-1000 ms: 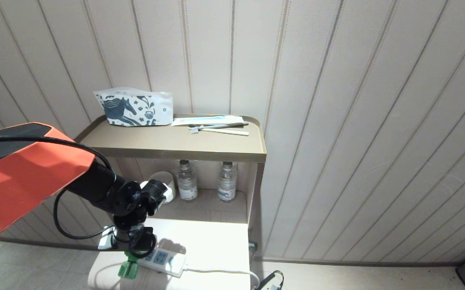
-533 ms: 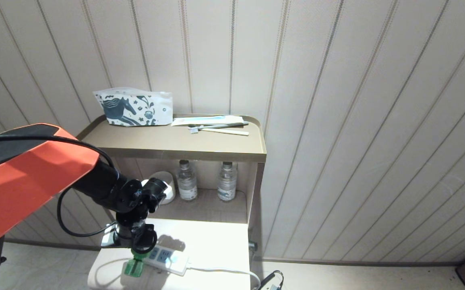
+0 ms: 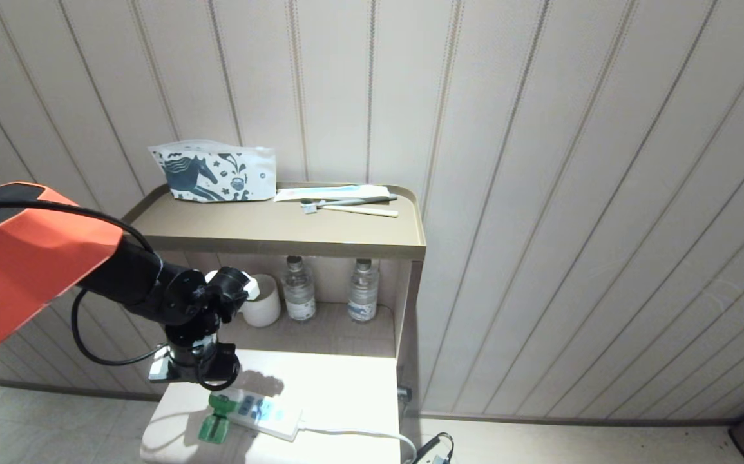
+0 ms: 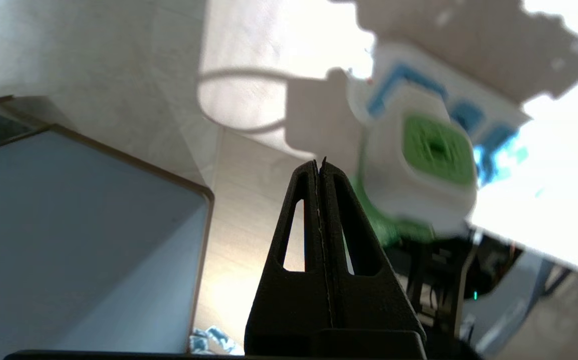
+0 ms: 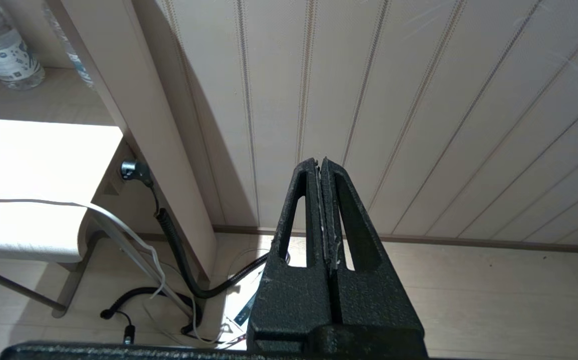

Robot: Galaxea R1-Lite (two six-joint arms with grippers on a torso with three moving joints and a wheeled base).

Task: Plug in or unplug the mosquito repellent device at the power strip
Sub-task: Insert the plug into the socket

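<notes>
Left gripper (image 4: pixel 320 165) hangs just above the near end of the power strip (image 3: pixel 262 414), its two black fingers (image 4: pixel 303 200) pressed flat together and holding nothing. Beside their tips, apart from them, the mosquito repellent device (image 3: pixel 217 420) sits plugged into the strip's end socket on the white table (image 3: pixel 346 386), its green bottle pointing off the strip's end. Right gripper (image 5: pixel 323 165) is also closed and empty, facing the striped wall (image 5: pixel 419 100).
</notes>
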